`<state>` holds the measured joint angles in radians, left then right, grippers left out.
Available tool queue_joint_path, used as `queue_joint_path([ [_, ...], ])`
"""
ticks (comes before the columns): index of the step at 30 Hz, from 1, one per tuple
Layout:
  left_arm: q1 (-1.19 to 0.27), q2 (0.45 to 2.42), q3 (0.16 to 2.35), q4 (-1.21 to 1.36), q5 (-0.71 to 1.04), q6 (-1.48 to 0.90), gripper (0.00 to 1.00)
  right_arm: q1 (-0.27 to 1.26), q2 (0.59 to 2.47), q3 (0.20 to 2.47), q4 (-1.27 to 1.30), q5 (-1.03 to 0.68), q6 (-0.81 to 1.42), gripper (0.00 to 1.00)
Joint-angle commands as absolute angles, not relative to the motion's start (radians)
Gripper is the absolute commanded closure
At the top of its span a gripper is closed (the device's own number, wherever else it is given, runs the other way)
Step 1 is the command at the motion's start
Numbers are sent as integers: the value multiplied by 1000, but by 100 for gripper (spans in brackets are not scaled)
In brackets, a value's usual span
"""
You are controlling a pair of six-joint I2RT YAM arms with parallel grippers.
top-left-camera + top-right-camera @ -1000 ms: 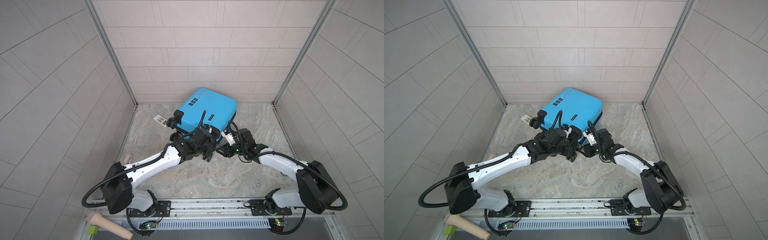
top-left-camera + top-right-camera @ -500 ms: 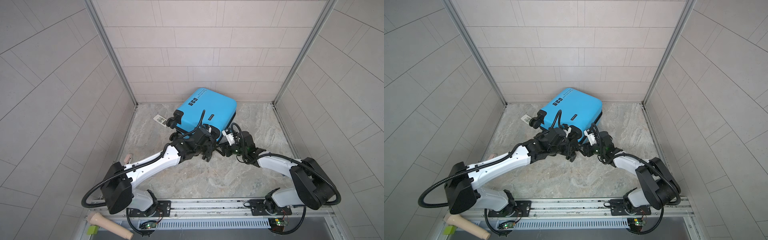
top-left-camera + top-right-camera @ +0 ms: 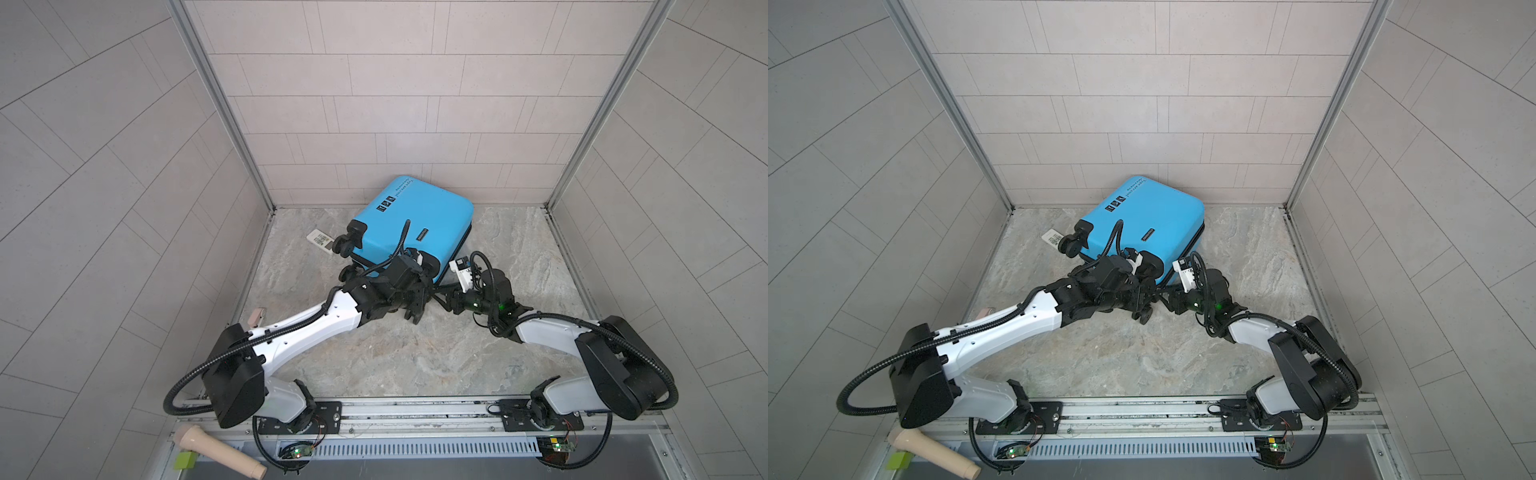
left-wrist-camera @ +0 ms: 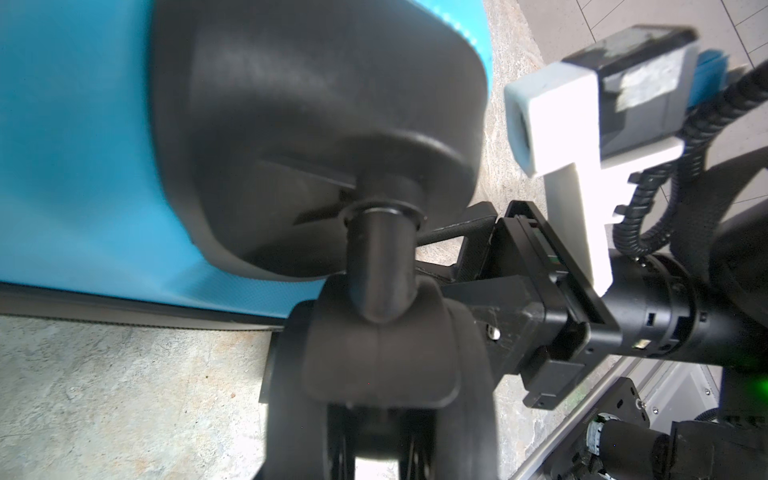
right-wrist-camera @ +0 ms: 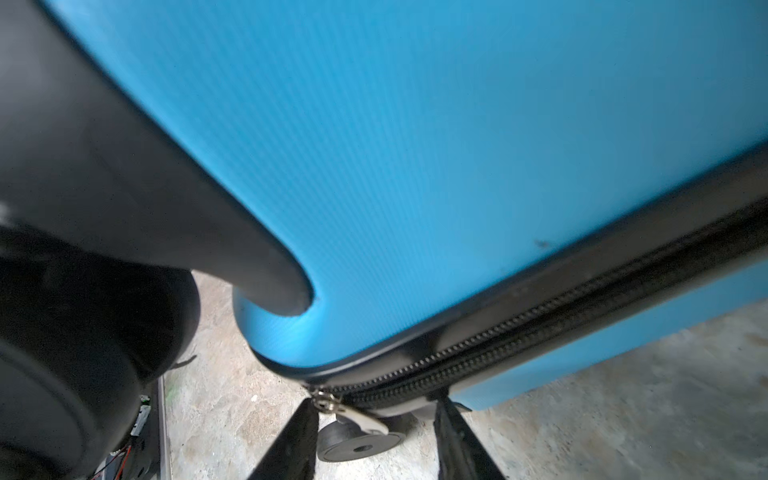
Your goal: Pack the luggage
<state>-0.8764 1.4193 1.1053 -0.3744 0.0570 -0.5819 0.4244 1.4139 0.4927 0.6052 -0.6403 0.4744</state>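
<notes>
The luggage (image 3: 415, 216) (image 3: 1142, 212) is a bright-blue hard-shell suitcase lying flat and closed at the back of the stone floor. My left gripper (image 3: 417, 301) (image 3: 1142, 295) (image 4: 380, 374) is at its near corner, shut on a black caster wheel (image 4: 374, 353) under the black corner cap. My right gripper (image 3: 441, 298) (image 3: 1163, 297) (image 5: 376, 419) is open at the same corner. Its fingers (image 5: 299, 436) straddle the black zipper (image 5: 540, 332). The metal zipper pull (image 5: 353, 413) hangs loose between them. A lower wheel (image 5: 357, 446) rests on the floor.
A white barcode tag (image 3: 320, 240) lies on the floor left of the luggage. A beige handle (image 3: 216, 451) and a green block (image 3: 185, 460) sit outside the front rail. A small pinkish piece (image 3: 255, 326) lies by the left wall. Tiled walls close in on three sides.
The right arm's elbow has swung a little to the left while its gripper stayed at the luggage's corner. The left arm and the luggage have not moved.
</notes>
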Motion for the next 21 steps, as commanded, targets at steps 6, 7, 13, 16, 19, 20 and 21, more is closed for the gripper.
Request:
queue_joint_path([
  [6, -872, 1419, 1157, -358, 37, -629, 100, 420, 1448, 503, 699, -731, 486, 60],
  [7, -872, 1421, 1159, -357, 38, -630, 100, 420, 1452, 503, 702, -736, 487, 61],
  [13, -871, 1430, 1165, -359, 40, -635, 100, 420, 1464, 499, 732, -750, 506, 66],
  [16, -871, 1431, 1169, -360, 36, -635, 100, 421, 1481, 500, 766, -759, 529, 69],
  [19, -872, 1435, 1170, -361, 35, -636, 100, 428, 1499, 499, 804, -761, 553, 70],
  [20, -872, 1436, 1172, -361, 35, -636, 100, 429, 1505, 499, 816, -762, 561, 71],
  [21, -872, 1437, 1172, -361, 37, -638, 100, 431, 1511, 497, 831, -762, 571, 72],
])
